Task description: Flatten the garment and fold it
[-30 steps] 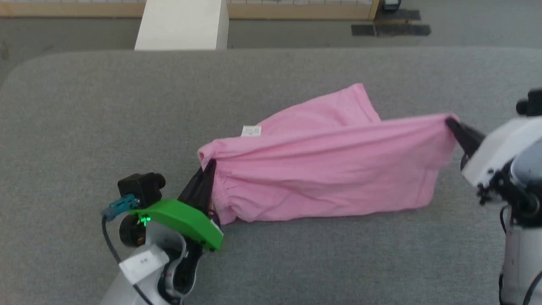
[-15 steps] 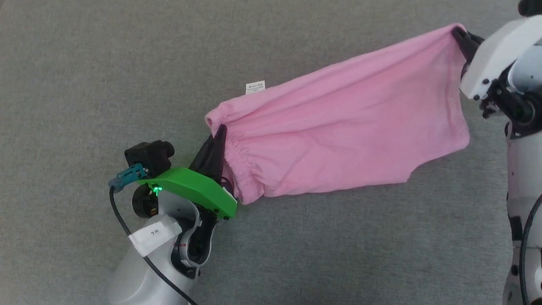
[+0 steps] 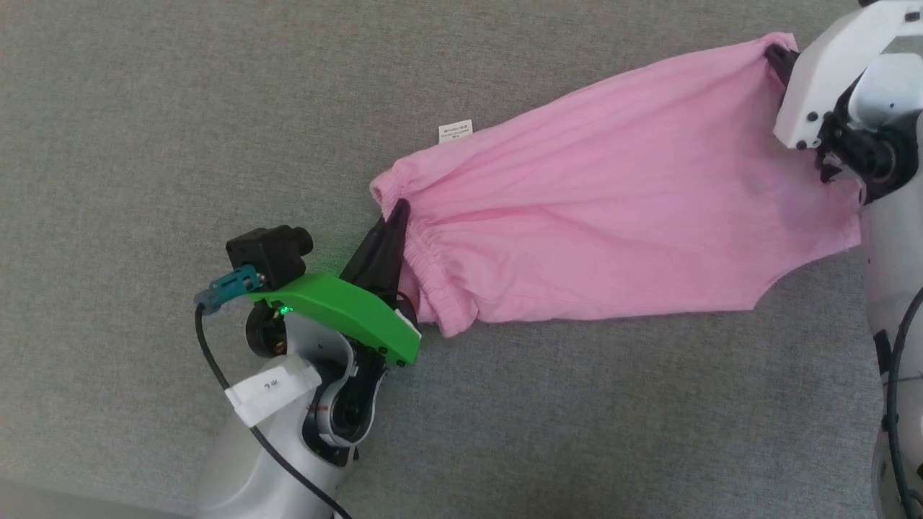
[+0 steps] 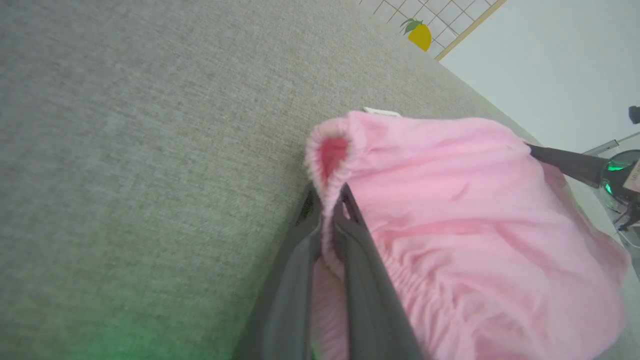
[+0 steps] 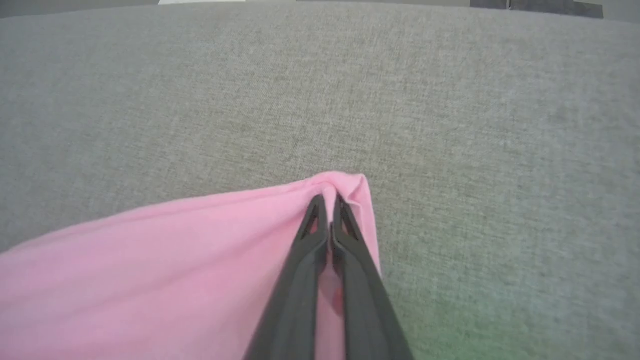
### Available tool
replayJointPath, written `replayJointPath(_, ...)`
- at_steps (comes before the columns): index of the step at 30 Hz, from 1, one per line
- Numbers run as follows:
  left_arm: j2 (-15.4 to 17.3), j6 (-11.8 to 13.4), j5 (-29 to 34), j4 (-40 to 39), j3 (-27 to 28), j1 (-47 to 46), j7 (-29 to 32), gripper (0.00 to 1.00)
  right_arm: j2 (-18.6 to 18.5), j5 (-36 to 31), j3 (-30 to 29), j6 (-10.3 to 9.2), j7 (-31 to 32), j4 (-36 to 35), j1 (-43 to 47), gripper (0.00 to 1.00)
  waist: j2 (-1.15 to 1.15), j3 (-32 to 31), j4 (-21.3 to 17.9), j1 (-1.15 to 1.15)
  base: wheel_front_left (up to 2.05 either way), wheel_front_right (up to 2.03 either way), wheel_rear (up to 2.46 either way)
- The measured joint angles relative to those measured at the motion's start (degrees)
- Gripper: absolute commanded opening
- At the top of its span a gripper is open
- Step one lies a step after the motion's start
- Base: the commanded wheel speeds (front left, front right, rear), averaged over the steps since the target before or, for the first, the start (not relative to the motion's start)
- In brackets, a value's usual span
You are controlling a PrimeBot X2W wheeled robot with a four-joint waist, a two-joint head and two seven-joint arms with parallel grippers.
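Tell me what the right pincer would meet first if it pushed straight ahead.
The right pincer grips a corner of the shorts; beyond that, probably the grey surface, though depth is unclear.

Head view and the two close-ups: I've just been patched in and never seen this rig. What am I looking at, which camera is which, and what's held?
This is a two-armed robot. The wide picture comes from its head, looking down on a grey fabric surface. The other two come from cameras on its wrists, each looking along that arm's two dark fingers. One thing is in play: the garment, pink, with a small white label. The left gripper is shut on its gathered waistband; the right gripper is shut on a corner at the opposite end. The cloth is stretched between them; whether its lower edge touches the surface, I can't tell.
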Motion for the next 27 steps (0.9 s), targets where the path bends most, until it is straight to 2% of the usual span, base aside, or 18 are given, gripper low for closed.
replayJointPath(1,-0.1,0.0,-0.3,0.0,0.0,0.0,0.1,0.0,0.0,0.0,-0.1,0.0,-0.1,0.6,-0.4,0.0,0.0,-0.1,0.1,0.0,0.0,0.0,0.0)
replayJointPath(2,-0.1,0.0,-0.4,0.0,0.0,-0.1,0.2,0.44,0.0,0.0,-0.2,0.0,-0.5,1.1,-0.5,0.67,0.0,-0.3,0.1,0.0,0.0,0.0,0.0)
replayJointPath(3,-0.1,0.0,-0.5,0.1,0.0,-0.1,0.2,1.0,0.0,0.0,-0.2,0.0,-0.9,1.5,-0.5,1.0,0.0,-0.6,0.1,0.0,0.0,0.0,0.0)
replayJointPath(7,0.1,0.0,-0.7,0.3,0.2,0.3,0.5,1.0,0.2,0.5,0.0,0.0,-3.3,2.7,-0.3,1.0,0.0,-2.5,0.1,0.0,0.0,0.0,0.0)
replayJointPath(11,1.8,1.4,-0.1,-0.6,1.0,1.7,-0.8,1.0,-0.4,2.6,-0.2,0.0,-7.3,2.0,0.9,1.0,0.0,-5.8,-0.2,0.0,0.0,0.0,0.0)
replayJointPath(15,6.3,4.6,8.0,-2.7,-0.4,3.3,-4.3,1.0,-2.5,2.5,1.3,0.0,-9.0,0.3,5.4,1.0,0.0,-9.7,-0.5,0.0,0.0,0.0,0.0)
replayJointPath(19,9.1,7.1,15.7,-4.0,-3.8,5.0,-6.4,1.0,-4.6,0.9,3.9,-0.01,-4.1,-0.4,11.5,1.0,0.0,-13.2,-0.7,0.0,0.0,0.0,0.0)
replayJointPath(27,8.1,8.4,17.1,-4.8,-6.1,7.5,-6.9,1.0,-5.4,-0.4,6.8,0.0,6.9,-2.5,17.3,1.0,0.0,-15.5,-0.1,0.0,0.0,0.0,0.0)
